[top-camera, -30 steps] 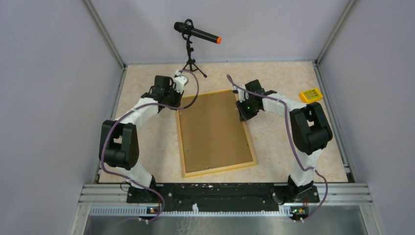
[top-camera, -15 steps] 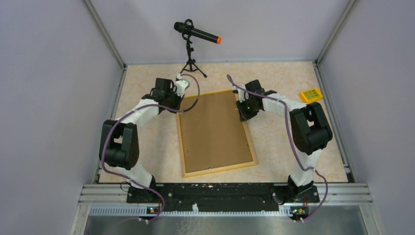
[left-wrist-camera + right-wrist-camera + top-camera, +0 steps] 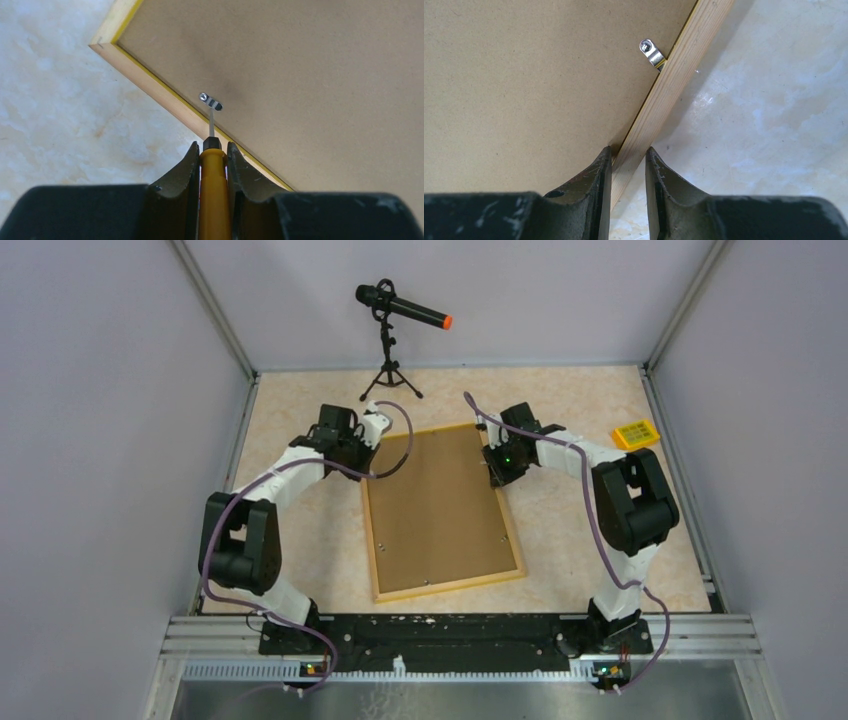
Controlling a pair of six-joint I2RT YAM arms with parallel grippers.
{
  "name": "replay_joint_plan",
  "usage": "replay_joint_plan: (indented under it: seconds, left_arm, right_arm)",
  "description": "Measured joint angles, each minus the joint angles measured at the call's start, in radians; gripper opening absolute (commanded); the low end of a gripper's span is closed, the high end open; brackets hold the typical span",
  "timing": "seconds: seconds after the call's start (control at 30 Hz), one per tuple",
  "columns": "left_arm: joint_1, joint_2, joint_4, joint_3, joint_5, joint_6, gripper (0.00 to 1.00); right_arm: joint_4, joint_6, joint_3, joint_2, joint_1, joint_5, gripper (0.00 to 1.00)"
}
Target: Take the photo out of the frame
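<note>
The frame (image 3: 440, 510) lies face down on the table, brown fibreboard back up, with a pale wood edge. The photo is hidden under the backing. My left gripper (image 3: 366, 453) is at the frame's far left edge, shut on a yellow screwdriver (image 3: 215, 190). The screwdriver's thin blade touches a small metal clip (image 3: 210, 101) on the back of the frame (image 3: 300, 75). My right gripper (image 3: 496, 472) is at the far right edge. In the right wrist view it (image 3: 629, 150) straddles the frame's wood rail (image 3: 684, 55), shut on it, just below another clip (image 3: 652, 52).
A black microphone on a tripod (image 3: 398, 310) stands at the back of the table. A small yellow block (image 3: 635, 433) lies at the far right. Grey walls enclose the table on three sides.
My left wrist has shifted a little toward me, along the frame's left edge, and its cable loop swung with it. The right arm and the frame have not moved.
</note>
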Motion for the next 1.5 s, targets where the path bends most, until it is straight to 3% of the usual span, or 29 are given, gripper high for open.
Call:
replay_joint_plan:
  seconds: [0.57, 1.4, 1.43, 1.5]
  left_arm:
    - [-0.019, -0.006, -0.016, -0.003, -0.008, -0.057, 0.0]
    - [-0.023, 0.004, 0.2, -0.053, 0.059, -0.203, 0.0]
    - [-0.02, -0.001, 0.2, -0.053, 0.067, -0.21, 0.0]
    - [-0.011, -0.02, 0.194, -0.056, 0.091, -0.222, 0.0]
  right_arm:
    - [-0.007, 0.008, 0.007, 0.005, 0.0, 0.0, 0.0]
    - [-0.022, 0.008, 0.02, 0.013, -0.001, -0.001, 0.0]
    - [-0.023, 0.007, 0.021, 0.013, -0.001, -0.001, 0.13]
    - [-0.025, 0.006, 0.022, 0.013, -0.001, -0.001, 0.49]
